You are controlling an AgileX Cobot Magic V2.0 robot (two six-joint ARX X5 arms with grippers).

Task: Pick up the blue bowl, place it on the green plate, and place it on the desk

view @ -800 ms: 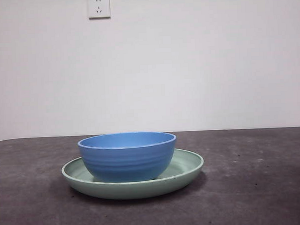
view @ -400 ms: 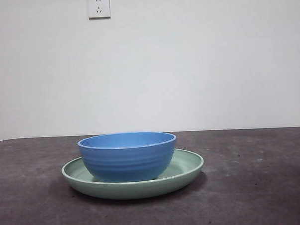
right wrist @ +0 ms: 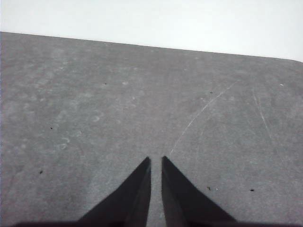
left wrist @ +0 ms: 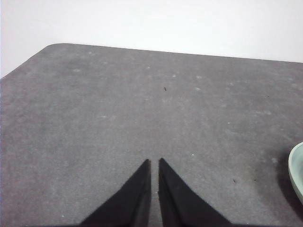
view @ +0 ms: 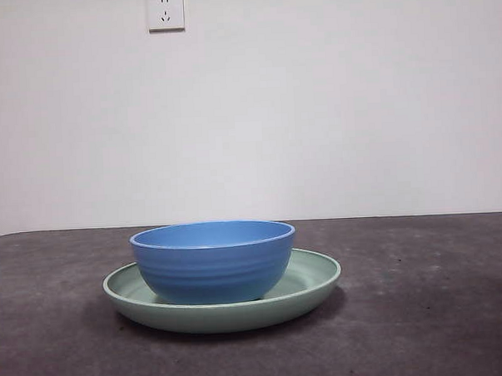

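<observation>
While both arms wait away from the crockery, I see very little else around it: a white wall socket [view: 165,11] high on the pale wall [view: 314,110] behind, well above the green plate [view: 317,277], and bare desk [view: 423,314] on every side of that plate. Nothing stands between the front camera and the plate.

On my left wrist feed, the left gripper [left wrist: 154,163] hangs over open desk [left wrist: 118,109] with its two black jaws drawn nearly together, only a thin slit between the tips, clamped on nothing. A sliver of the green plate [left wrist: 297,170] shows at the edge of that feed, apart from the jaws. On the right wrist feed, the right gripper [right wrist: 155,160] has its jaws just as close, holding nothing, above desk [right wrist: 142,94] marked by a pale curved scratch [right wrist: 203,111] and a few dark specks; the plate is out of that view.

The blue bowl [view: 213,263] sits upright inside the green plate, roughly centred, its base on the plate's floor. It is matte blue, deep and round, with faint horizontal ridges on its outer wall. The plate is pale mint, shallow, wider than the bowl, with a raised rim.

I count one bowl, one plate, one socket, two grippers.
</observation>
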